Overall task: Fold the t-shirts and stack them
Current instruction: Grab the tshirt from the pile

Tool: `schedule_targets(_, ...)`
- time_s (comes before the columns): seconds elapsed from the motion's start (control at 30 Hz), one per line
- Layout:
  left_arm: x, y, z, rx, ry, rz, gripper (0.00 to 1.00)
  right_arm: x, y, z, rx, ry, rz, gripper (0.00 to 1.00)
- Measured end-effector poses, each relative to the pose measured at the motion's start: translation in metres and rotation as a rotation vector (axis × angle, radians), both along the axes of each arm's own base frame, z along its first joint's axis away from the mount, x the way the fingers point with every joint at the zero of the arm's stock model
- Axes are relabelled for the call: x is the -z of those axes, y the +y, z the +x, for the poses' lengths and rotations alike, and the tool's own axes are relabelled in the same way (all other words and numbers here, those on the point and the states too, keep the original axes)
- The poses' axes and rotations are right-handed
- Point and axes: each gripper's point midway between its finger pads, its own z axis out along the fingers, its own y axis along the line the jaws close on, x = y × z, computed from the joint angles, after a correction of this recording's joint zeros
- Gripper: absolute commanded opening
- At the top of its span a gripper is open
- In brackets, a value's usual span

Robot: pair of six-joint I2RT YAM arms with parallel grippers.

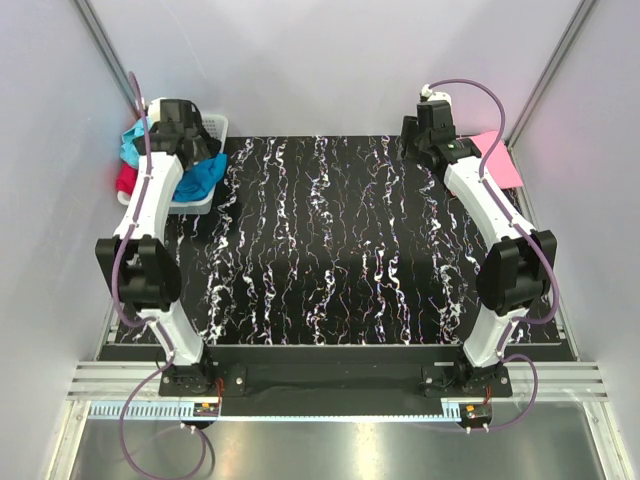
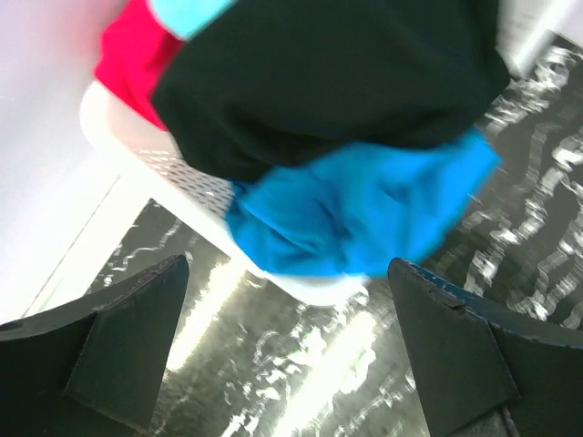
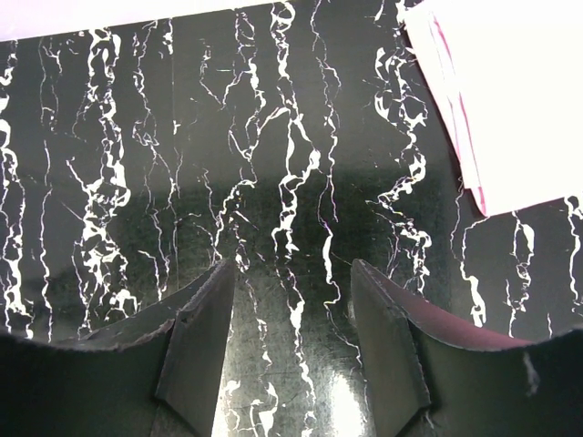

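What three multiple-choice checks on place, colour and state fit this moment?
1. The pink shirt lies: A centre; B far right; C near left.
2. The shirt hanging over the basket rim is: A blue; B yellow; C white.
3. The left fingers are: A shut on cloth; B shut, empty; C open, empty.

Answers:
1 B, the top view shows it at the far right.
2 A, the blue shirt drapes over the white rim.
3 C, they stand wide apart with nothing between them.
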Motion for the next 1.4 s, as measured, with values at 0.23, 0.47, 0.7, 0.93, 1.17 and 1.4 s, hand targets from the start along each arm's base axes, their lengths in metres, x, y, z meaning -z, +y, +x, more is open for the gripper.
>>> schedule_targets(0.23, 0.000, 0.032, 0.044, -0.021, -0.021, -0.060, 0.99, -0.001, 0.002, 0.001, 0.000, -0.008, 0.011, 0.61)
schedule_targets(0.47, 0.010, 0.019, 0.076, 0.096, -0.024, -0.150, 0.99, 0.004, 0.004, 0.001, 0.002, -0.002, 0.016, 0.61)
schedule_targets(0.7, 0.044, 0.009, 0.086, 0.141, 0.034, -0.218, 0.99, 0.005, 0.004, 0.000, 0.003, -0.001, 0.017, 0.61)
schedule_targets(0.93, 0.071, 0.010, 0.082, 0.115, 0.097, -0.242, 0.72, 0.004, 0.005, 0.004, 0.002, -0.005, 0.018, 0.61)
schedule_targets(1.17, 0.077, 0.011, 0.085, 0.105, 0.101, -0.243, 0.23, 0.002, 0.006, 0.007, 0.001, -0.010, 0.019, 0.60)
schedule_targets(1.4, 0.079, 0.012, 0.095, 0.106, 0.083, -0.243, 0.00, 0.002, 0.007, 0.007, -0.001, -0.010, 0.019, 0.60)
